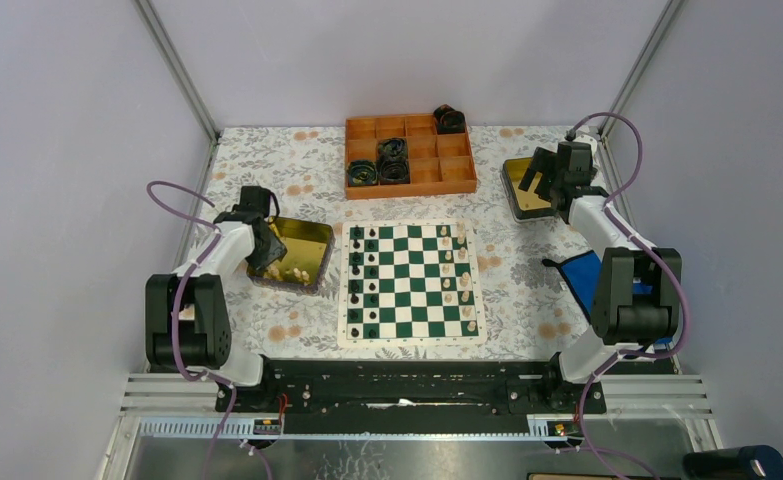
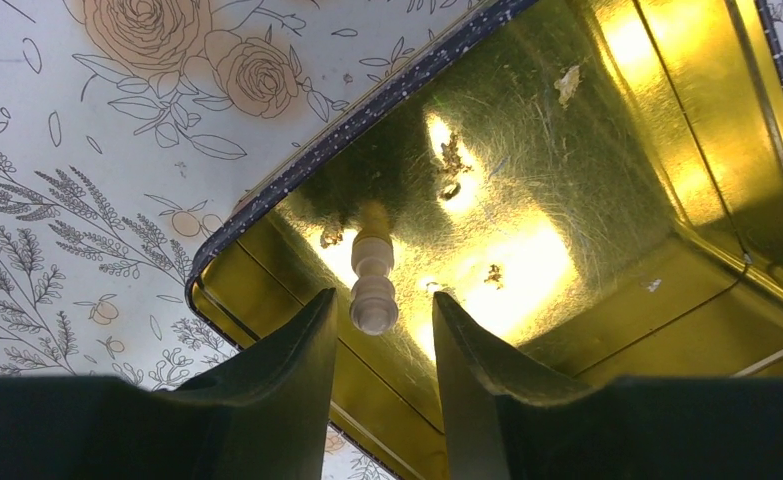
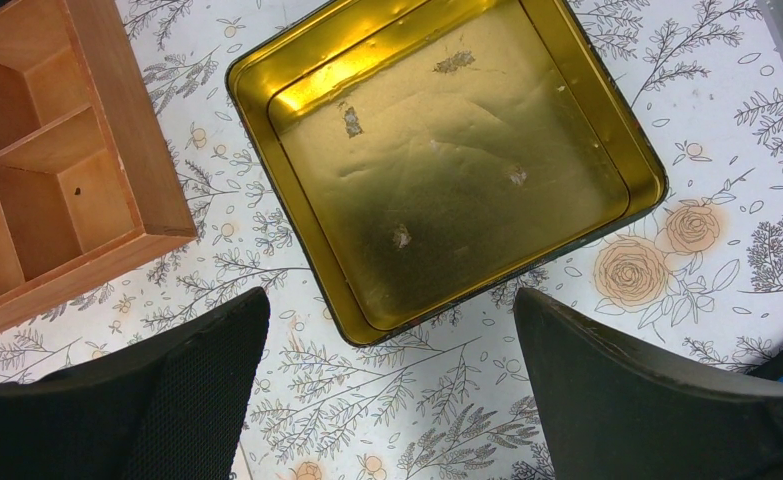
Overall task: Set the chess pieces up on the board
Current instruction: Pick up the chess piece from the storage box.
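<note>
The green and white board (image 1: pixel 412 285) lies mid-table. Black chess pieces (image 1: pixel 362 280) stand in its two left columns and cream pieces (image 1: pixel 459 280) stand on its right side. A few cream pieces (image 1: pixel 279 272) lie in the near corner of the left yellow-lined tin (image 1: pixel 302 245). My left gripper (image 1: pixel 265 256) is down in that tin. In the left wrist view it is open (image 2: pixel 385 312), with one cream piece (image 2: pixel 372 285) lying between the fingertips, untouched. My right gripper (image 1: pixel 537 183) hangs open and empty (image 3: pixel 392 325) over the empty right tin (image 3: pixel 437 160).
An orange compartment tray (image 1: pixel 410 155) with black coiled rolls (image 1: pixel 392 160) stands behind the board; its corner shows in the right wrist view (image 3: pixel 57 180). A blue cloth (image 1: pixel 579 275) lies by the right arm. The cage posts and walls ring the flowered table.
</note>
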